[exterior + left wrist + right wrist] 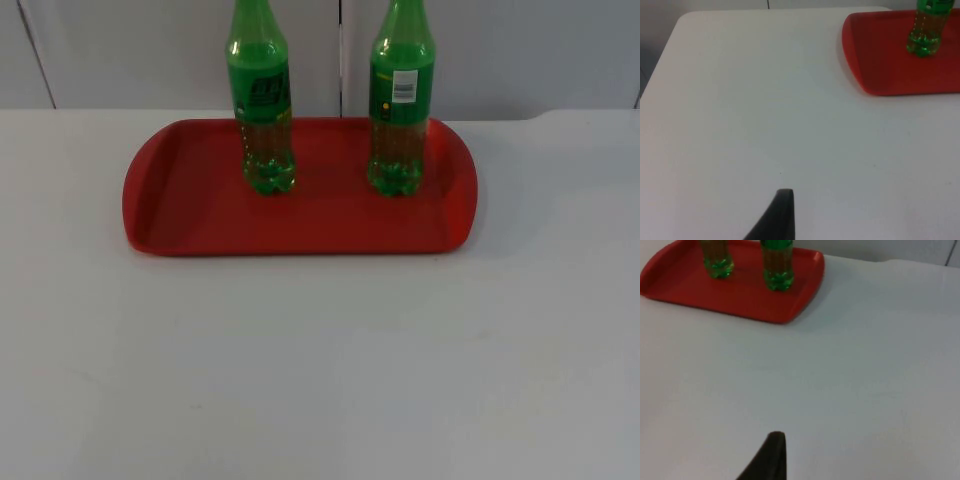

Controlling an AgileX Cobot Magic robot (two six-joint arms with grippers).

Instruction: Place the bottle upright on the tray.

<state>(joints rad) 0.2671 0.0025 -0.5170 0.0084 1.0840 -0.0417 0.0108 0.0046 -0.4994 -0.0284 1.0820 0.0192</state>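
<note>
Two green bottles stand upright on the red tray (200, 215) at the back of the table. The left bottle (262, 110) has a green label; the right bottle (401, 110) shows a white barcode patch. Neither bottle is held. My left gripper (785, 200) waits over bare table, well to the left of the tray (880, 65), with the left bottle (926, 30) far off. My right gripper (772, 445) waits over bare table on the other side, away from the tray (740, 297), the right bottle (776, 265) and the left bottle (716, 257).
The grey partition wall (130, 50) rises right behind the tray. White table top (320, 370) stretches from the tray to the front edge. The table's rounded left corner (685, 20) lies beyond the left gripper.
</note>
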